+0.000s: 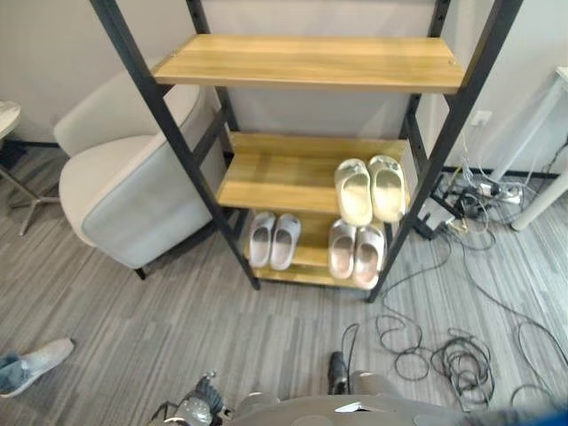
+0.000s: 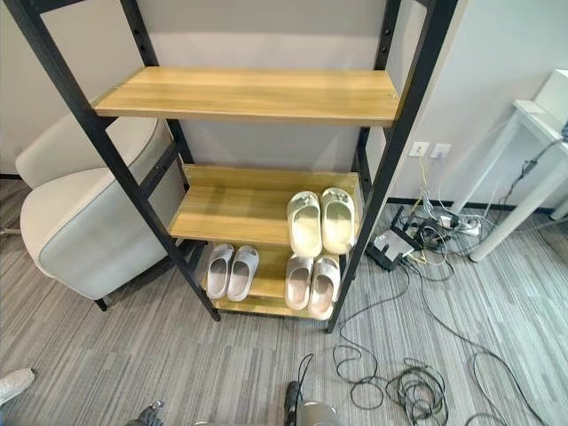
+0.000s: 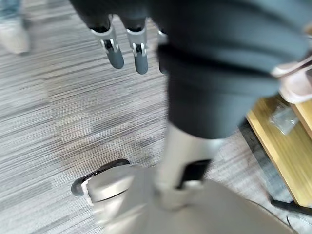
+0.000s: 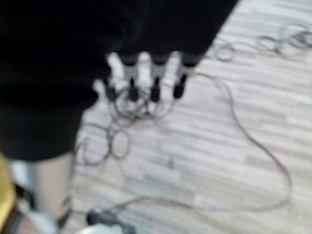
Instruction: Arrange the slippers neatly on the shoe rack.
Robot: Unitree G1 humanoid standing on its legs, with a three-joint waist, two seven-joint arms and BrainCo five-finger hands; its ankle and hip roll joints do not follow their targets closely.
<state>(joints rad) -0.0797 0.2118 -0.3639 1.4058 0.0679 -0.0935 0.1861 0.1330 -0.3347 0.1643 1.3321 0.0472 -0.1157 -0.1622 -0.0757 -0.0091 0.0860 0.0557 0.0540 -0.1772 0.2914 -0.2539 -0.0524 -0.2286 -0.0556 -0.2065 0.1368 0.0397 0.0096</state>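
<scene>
Slippers (image 1: 370, 189) paired on rack (image 1: 275, 173), robot hand (image 3: 124, 46) well apart.

**A:** How is the light?
**B:** Soft and even, coming from overhead. The top shelf (image 2: 248, 93) is the brightest, with a faint sheen on the wood.
**A:** Any shadows?
**B:** Mild ones. The bottom shelf (image 2: 266, 288) sits in shade under the middle shelf (image 2: 231, 209). A soft dark patch lies on the floor (image 2: 222, 373) beneath the armchair (image 2: 80, 231).
**A:** Glare?
**B:** Small glints on the left hand (image 3: 115, 48). In the right wrist view the floor looks pale and washed out, and the cover above the right hand (image 4: 145, 73) is flat black.
**A:** And the edges?
**B:** The posts of the rack (image 2: 87, 111) splay outward toward the corners in both eye views.
</scene>
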